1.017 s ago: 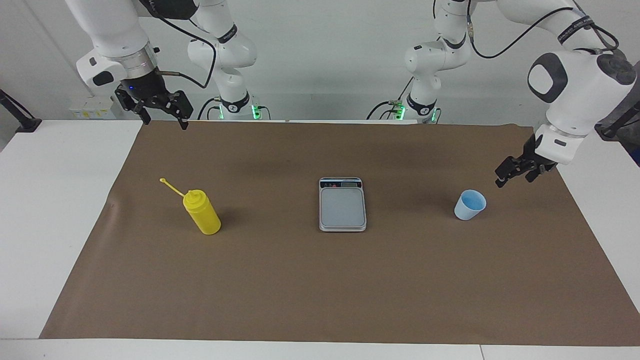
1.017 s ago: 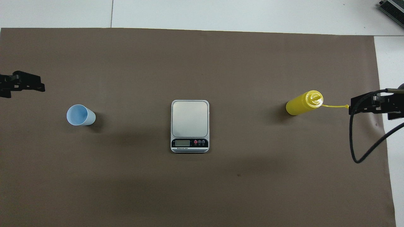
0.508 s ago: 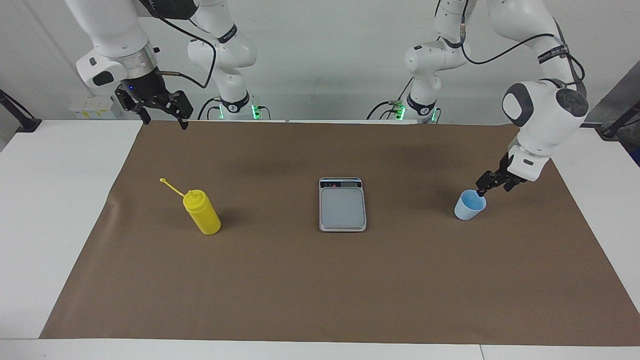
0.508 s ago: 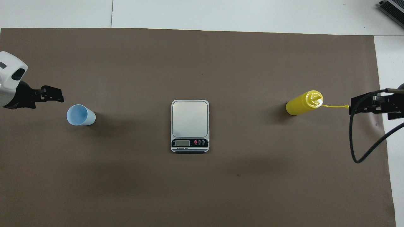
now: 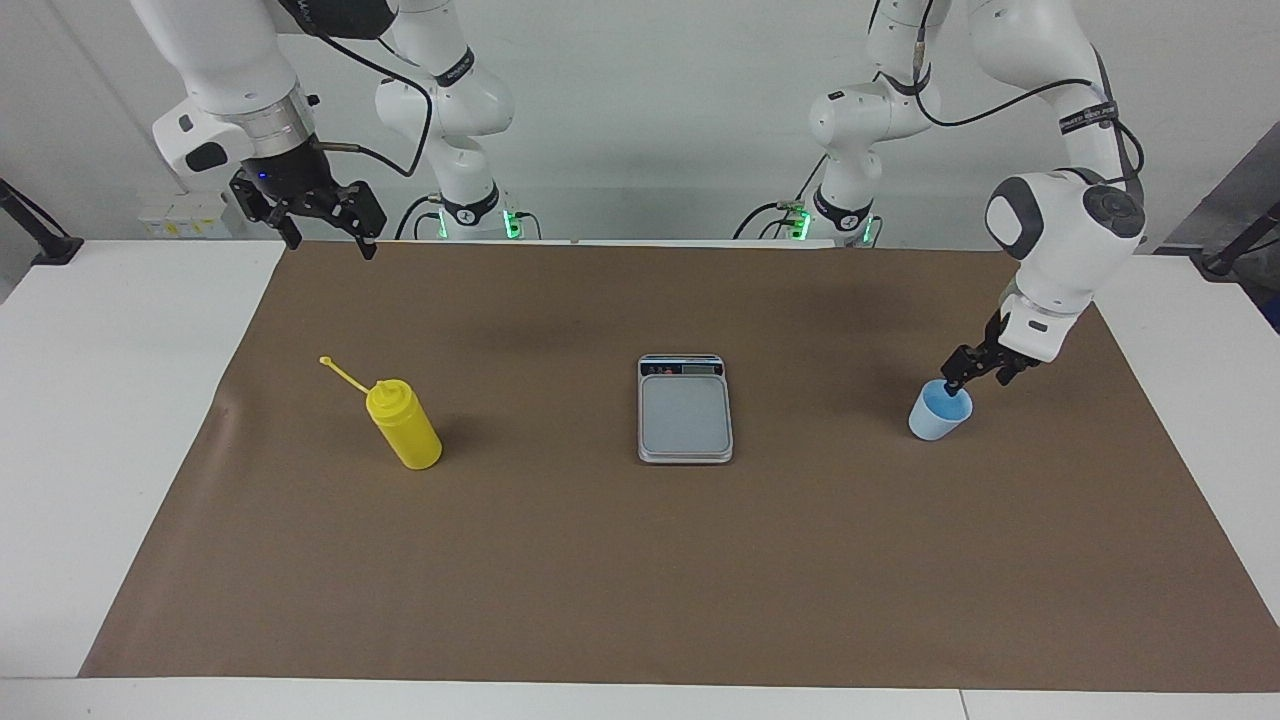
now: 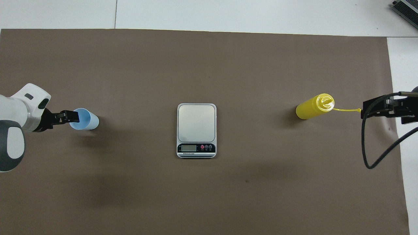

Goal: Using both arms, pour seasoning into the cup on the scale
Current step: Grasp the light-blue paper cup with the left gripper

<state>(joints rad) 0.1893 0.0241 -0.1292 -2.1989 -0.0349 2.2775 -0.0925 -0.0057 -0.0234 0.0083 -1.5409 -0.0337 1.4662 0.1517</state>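
the left gripper (image 5: 958,385) sits at the rim of the cup (image 5: 938,413), at about one o'clock of it in the facing view, one fingertip dipping into the mouth. its fingers stand apart and nothing is clamped. the right gripper (image 5: 325,238) hangs high over the brown mat's (image 5: 640,560) edge nearest the robots, at about eleven o'clock of the seasoning (image 5: 404,426); its fingers are spread wide and it waits, holding nothing.

the cup stands upright on the mat toward the left arm's end of the table. the scale (image 5: 685,408) lies flat mid-mat between cup and seasoning, well apart from both, its display strip toward the robots. the seasoning stands toward the right arm's end, its cap strap sticking out at ten o'clock.

a second ago the left gripper was near the cup, clear of it, at two o'clock; it has since come down to the rim. the right gripper, cup, scale and seasoning have not moved.
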